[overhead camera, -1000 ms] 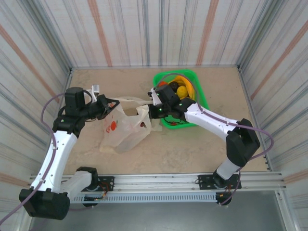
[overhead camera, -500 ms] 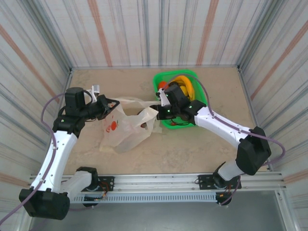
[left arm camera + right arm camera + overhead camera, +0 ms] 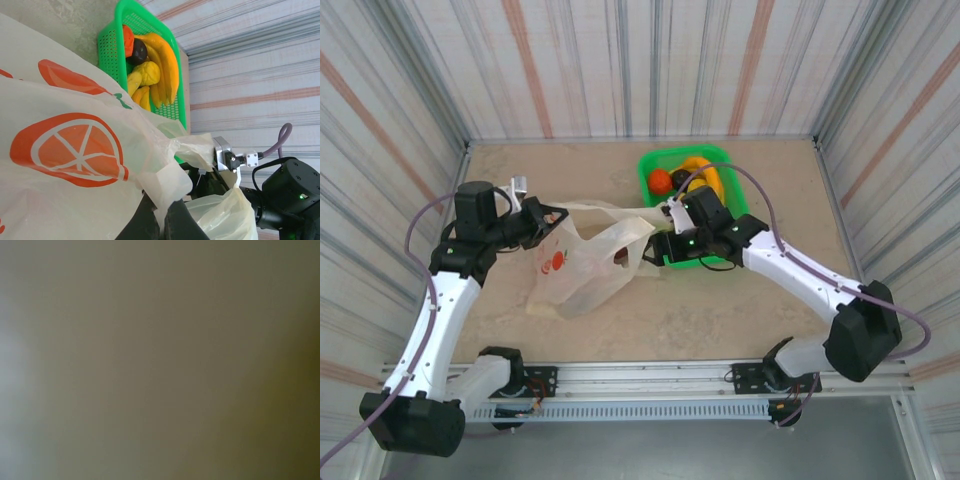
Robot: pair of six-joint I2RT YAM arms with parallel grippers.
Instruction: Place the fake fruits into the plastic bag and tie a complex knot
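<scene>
Now the left gripper (image 3: 161,227) is clamped tight on a handle of the thin cream plastic bag with orange fruit prints (image 3: 582,272). The bag lies on the beige table (image 3: 720,310), just left of the green plastic basket (image 3: 682,151). Glossy fake fruits (image 3: 698,178), yellow bananas (image 3: 165,62) and an orange (image 3: 660,181) among them, sit in that basket. The right gripper (image 3: 667,226) is at the bag's other handle, but it is open, not gripping.
</scene>
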